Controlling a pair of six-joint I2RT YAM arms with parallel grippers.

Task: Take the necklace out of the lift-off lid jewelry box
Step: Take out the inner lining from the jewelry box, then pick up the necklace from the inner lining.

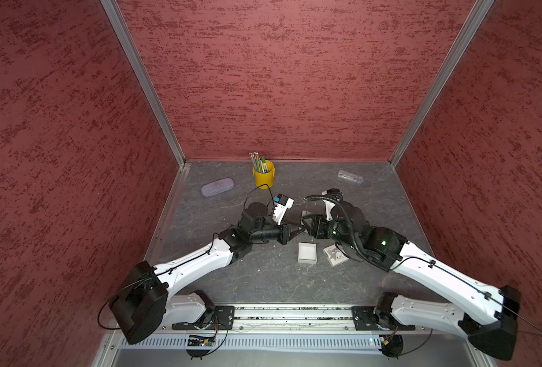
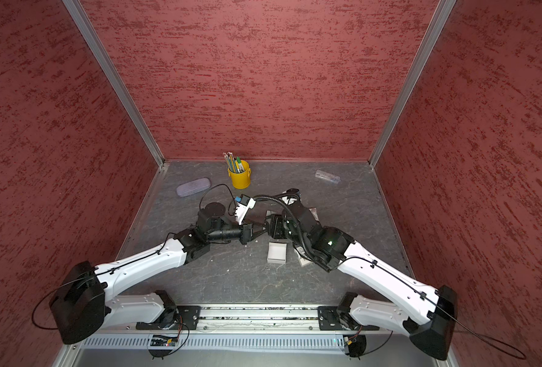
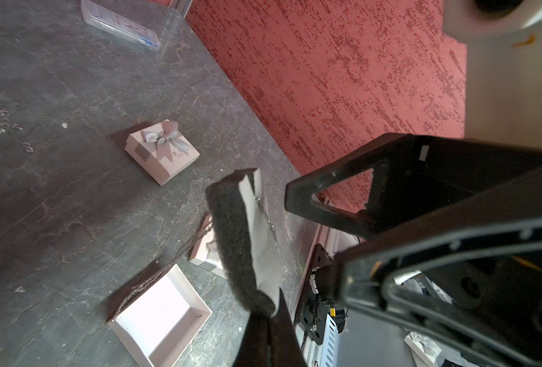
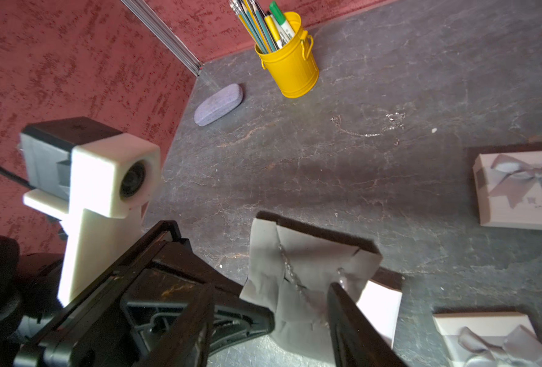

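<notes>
My left gripper (image 3: 268, 317) is shut on the lower edge of a black-backed foam pad (image 3: 231, 228) and holds it upright above the table. The thin silver necklace (image 4: 290, 273) runs across the pad's pale face (image 4: 311, 254). My right gripper (image 4: 276, 330) is open, both fingers still short of the pad and the chain. In both top views the two grippers (image 1: 298, 230) (image 2: 265, 227) meet at mid-table. The open jewelry box base (image 1: 307, 252) (image 3: 161, 314) sits empty just in front of them, with a bow-topped lid (image 1: 335, 254) beside it under the right arm.
A closed bow-topped box (image 3: 163, 151) (image 4: 517, 190) and a loose chain (image 4: 368, 127) lie on the table behind the grippers. A yellow pencil cup (image 1: 264, 178), a lilac glasses case (image 1: 217, 186) and a clear plastic case (image 1: 350, 176) stand along the back.
</notes>
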